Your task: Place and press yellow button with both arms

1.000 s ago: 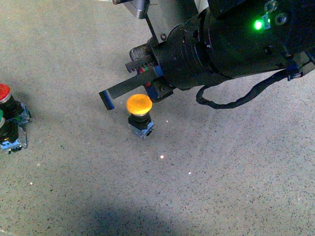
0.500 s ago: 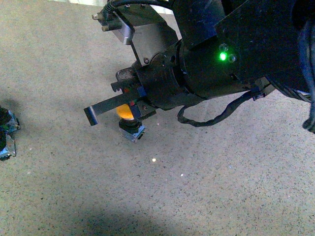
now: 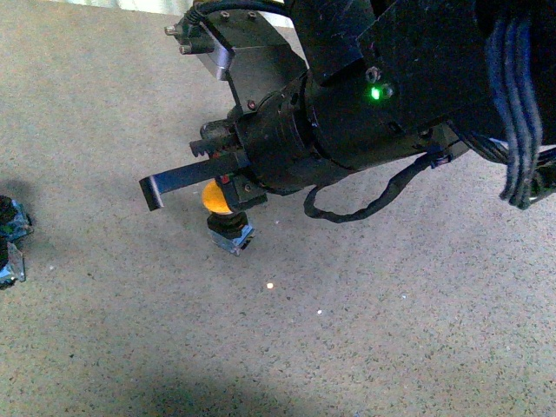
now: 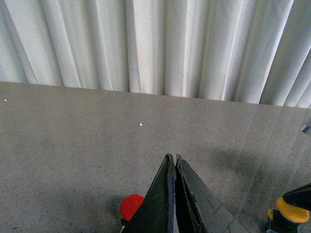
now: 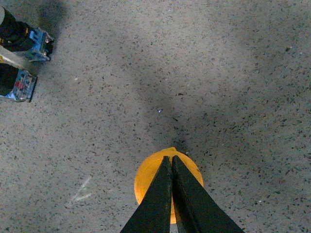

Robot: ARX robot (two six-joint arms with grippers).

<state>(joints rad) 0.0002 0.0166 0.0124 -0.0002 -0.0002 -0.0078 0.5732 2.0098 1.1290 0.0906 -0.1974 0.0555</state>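
At the far left of the desk (image 3: 391, 330) a cluster of spare buttons (image 3: 10, 221) stands well apart from my work, only their dark bodies and blue-grey bases showing at the frame edge. My left fingers (image 4: 173, 160) are pressed flat against each other with nothing between them. They hang above the desk by a red button (image 4: 130, 206), facing a white pleated curtain (image 4: 155, 43). I judge that hand is parked clear so the other can do the pressing.

Further right stands the yellow button (image 3: 215, 198), upright on its small square base, black collar under a round, smooth orange-yellow cap. My right fingers (image 5: 170, 162) are also closed to a single thin wedge, and the wrist view shows them lying straight across the middle of the cap. I hold them closed, I think, because one stiff flat blade pushes a domed cap better than two spread tips. Whether they bear on the cap or hover just over it, I cannot tell.

Behind them my right arm (image 3: 347, 130) is bulky matt black, with a grey metal bracket, a green light (image 3: 376, 92) and a looping rubbery cable (image 3: 365, 208). The desk is speckled grey, like stone.
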